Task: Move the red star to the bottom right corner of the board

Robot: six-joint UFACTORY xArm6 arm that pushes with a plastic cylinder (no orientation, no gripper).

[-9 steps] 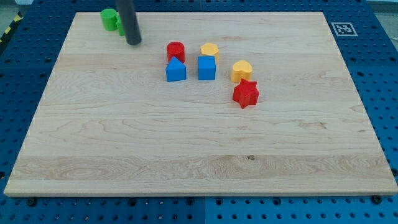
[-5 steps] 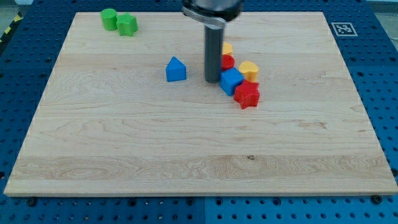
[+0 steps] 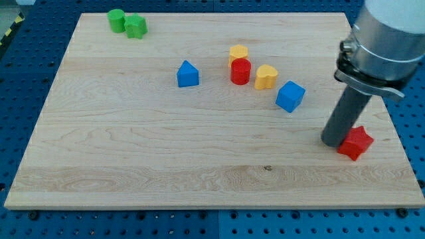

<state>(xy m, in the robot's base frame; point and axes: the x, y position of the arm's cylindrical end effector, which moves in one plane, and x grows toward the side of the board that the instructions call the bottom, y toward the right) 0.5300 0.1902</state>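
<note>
The red star lies on the wooden board near its right edge, in the lower right part of the view. My tip rests on the board right against the star's left side. The dark rod rises from there to the arm's grey body at the view's top right.
A blue cube lies up and left of the tip. A yellow block, a red cylinder and another yellow block cluster at centre top. A blue house-shaped block sits further left. Two green blocks are at the top left.
My tip swept from the top left through the block cluster to the lower right. The red star slid right and down, the blue cube moved right, and the red cylinder and yellow blocks shifted.
</note>
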